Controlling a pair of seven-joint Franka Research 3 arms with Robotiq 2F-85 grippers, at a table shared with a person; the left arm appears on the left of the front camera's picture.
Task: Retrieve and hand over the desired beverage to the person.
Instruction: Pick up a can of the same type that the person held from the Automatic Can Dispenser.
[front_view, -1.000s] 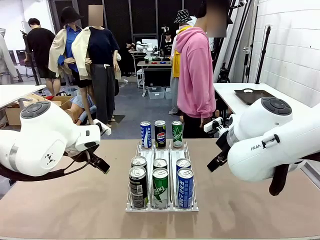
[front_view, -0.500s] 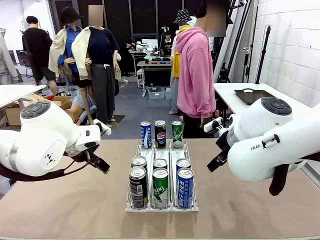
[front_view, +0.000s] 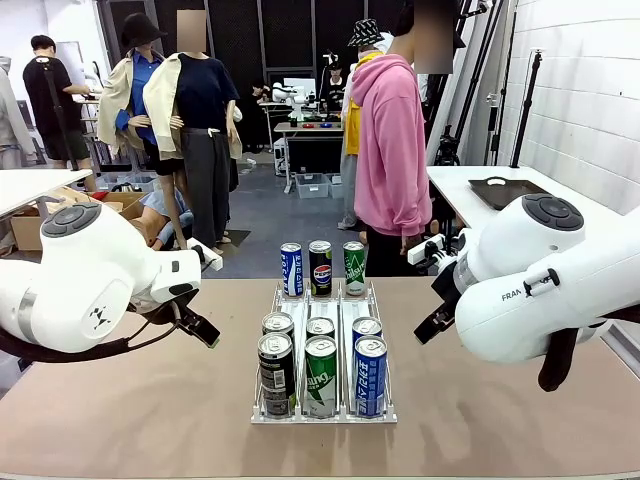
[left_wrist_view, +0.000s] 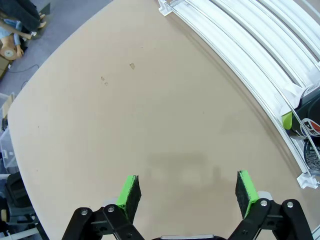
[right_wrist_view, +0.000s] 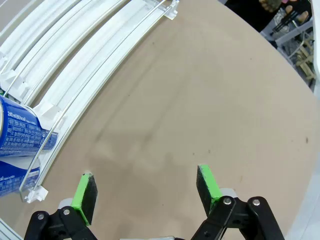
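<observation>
1. Sitting in a white rack (front_view: 322, 415) in the middle of the table (front_view: 120, 420), the cans (front_view: 320, 372) lie between the two claws, touching neither.
2. The left claw (left_wrist_view: 187, 187) and right claw (right_wrist_view: 147, 186) hang over bare table, fingers wide apart, holding nothing.
3. I count nine cans: three at the far end, six at the near end.
4. The person (front_view: 392, 140) in pink stands past the far cans, side on.

Glossy metal cans (front_view: 320, 376), white plastic rack (front_view: 324, 417), matt tabletop (front_view: 150, 405).
</observation>
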